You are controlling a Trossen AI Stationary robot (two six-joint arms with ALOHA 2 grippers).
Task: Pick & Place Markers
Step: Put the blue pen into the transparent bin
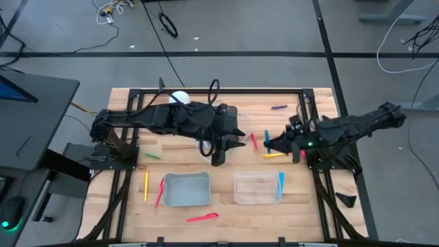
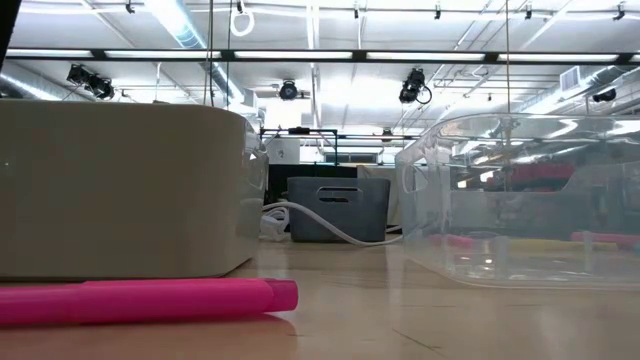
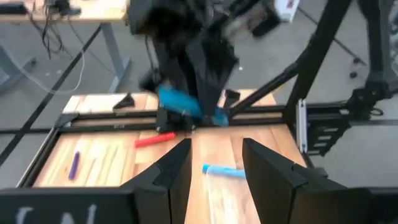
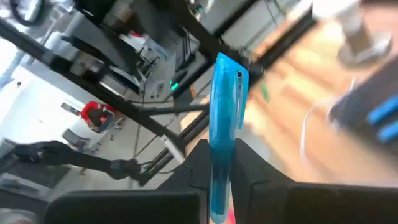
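Nearest, by the bench's front edge: pink marker [image 1: 202, 218], grey bin [image 1: 186, 189], clear bin [image 1: 258, 186] with a blue marker [image 1: 280, 185] beside it. Beyond, mid-bench: left gripper [image 3: 215, 165], fingers apart, empty; right gripper [image 4: 219, 163] clamped on another blue marker [image 4: 222, 130].

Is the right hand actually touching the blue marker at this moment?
Touching. The right wrist view shows the blue marker clamped between the right hand's two dark fingers, standing up out of them with no gap on either side.
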